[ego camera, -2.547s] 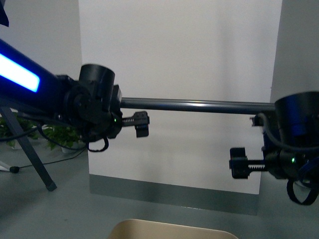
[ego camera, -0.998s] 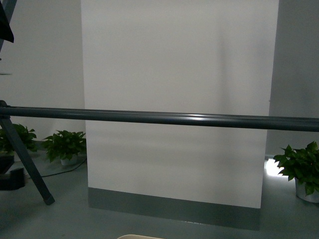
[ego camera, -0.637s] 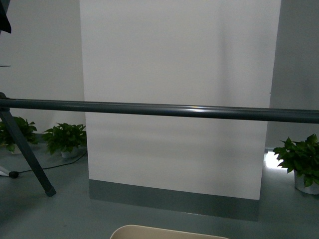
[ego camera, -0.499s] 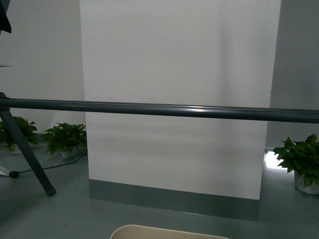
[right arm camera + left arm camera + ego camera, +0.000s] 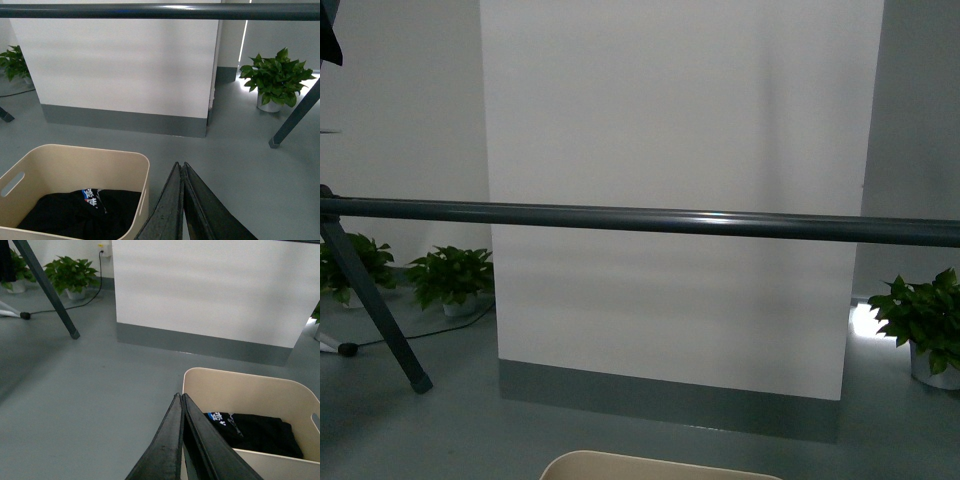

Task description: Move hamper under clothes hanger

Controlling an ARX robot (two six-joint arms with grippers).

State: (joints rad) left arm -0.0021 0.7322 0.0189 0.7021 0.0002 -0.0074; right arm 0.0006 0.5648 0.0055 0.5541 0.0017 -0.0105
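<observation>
The clothes hanger's dark grey round bar (image 5: pixel 640 220) runs across the whole front view, with one angled leg (image 5: pixel 375 305) down at the left. Just the far rim of the beige hamper (image 5: pixel 650 463) shows at the bottom edge. In the left wrist view the hamper (image 5: pixel 250 385) stands on the floor with dark clothes (image 5: pixel 255 432) inside. My left gripper (image 5: pixel 180 397) is shut and empty above the hamper's near corner. In the right wrist view the hamper (image 5: pixel 90 157) sits beside my right gripper (image 5: pixel 180 166), also shut and empty, and the bar (image 5: pixel 160 11) crosses overhead.
A white partition with a grey base (image 5: pixel 670 200) stands behind the bar. Potted plants sit on the floor at the left (image 5: pixel 445 280) and right (image 5: pixel 920 325). Another rack leg (image 5: pixel 295 117) lands on the grey floor near the right plant. A cable (image 5: pixel 60 305) trails on the floor.
Both arms, which filled the front view 5 s ago, have dropped out of it. The view is the same as a second ago, and no more of the hamper rim shows. Nothing has moved in the last half second.
</observation>
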